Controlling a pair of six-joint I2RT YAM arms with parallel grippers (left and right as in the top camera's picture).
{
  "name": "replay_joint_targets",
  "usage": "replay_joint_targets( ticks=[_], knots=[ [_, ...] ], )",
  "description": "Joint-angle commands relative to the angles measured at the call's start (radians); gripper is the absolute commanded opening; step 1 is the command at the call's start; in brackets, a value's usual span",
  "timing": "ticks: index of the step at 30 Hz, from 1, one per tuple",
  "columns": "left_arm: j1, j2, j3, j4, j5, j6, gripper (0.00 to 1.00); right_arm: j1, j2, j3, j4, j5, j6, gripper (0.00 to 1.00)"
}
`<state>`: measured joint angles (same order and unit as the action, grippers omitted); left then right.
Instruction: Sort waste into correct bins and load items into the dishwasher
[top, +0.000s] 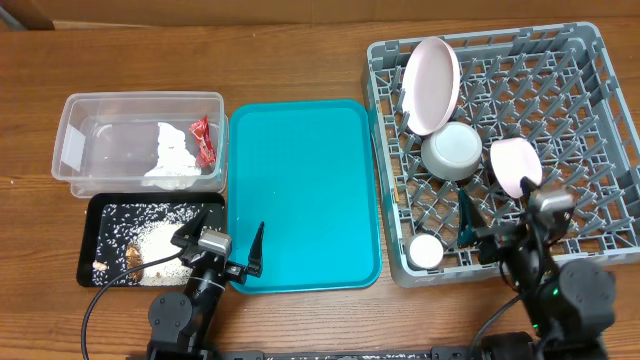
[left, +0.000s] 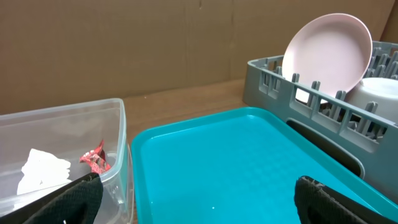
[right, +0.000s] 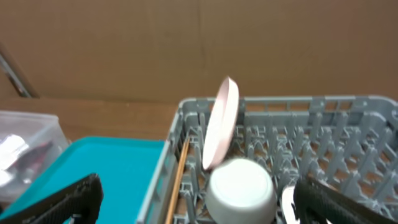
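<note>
The grey dish rack (top: 600, 120) holds a large white plate (top: 431, 85) on edge, an upturned grey-white bowl (top: 451, 150), a smaller pinkish plate (top: 514, 165) and a small white cup (top: 425, 251). In the right wrist view the plate (right: 222, 124), the bowl (right: 240, 190) and a wooden chopstick (right: 178, 180) show in the rack (right: 348, 134). The clear tub (top: 100, 125) holds the white napkin (top: 172, 152) and the red wrapper (top: 203, 140). The black tray (top: 100, 240) holds rice scraps (top: 160, 238). My left gripper (top: 222, 250) is open and empty at the teal tray's near edge. My right gripper (top: 510, 232) is open and empty over the rack's near side.
A teal serving tray (top: 300, 190) lies between the bins and the rack, with nothing on it; it also shows in the lower middle of the left wrist view (left: 236, 162). A brown cardboard wall (left: 124, 43) stands behind the table.
</note>
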<state>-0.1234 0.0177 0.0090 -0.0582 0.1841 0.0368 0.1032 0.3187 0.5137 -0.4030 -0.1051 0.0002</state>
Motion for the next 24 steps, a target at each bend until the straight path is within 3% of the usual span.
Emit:
replay_joint_targets(
  ticks=[1,9,16,24],
  knots=[
    [0.007,-0.006,-0.004,0.0,0.008,0.009,1.0,-0.031,-0.098,-0.129,0.043,-0.033,0.0,1.0],
    [0.007,-0.006,-0.004,0.0,0.008,0.009,1.0,-0.045,-0.314,-0.37,0.158,-0.032,0.0,1.0],
    [0.007,-0.006,-0.004,0.0,0.008,0.009,1.0,-0.045,-0.316,-0.51,0.357,-0.03,-0.001,1.0],
    [0.007,-0.006,-0.004,0.0,0.008,0.009,1.0,-0.045,-0.316,-0.506,0.334,-0.013,-0.001,1.0]
  ],
)
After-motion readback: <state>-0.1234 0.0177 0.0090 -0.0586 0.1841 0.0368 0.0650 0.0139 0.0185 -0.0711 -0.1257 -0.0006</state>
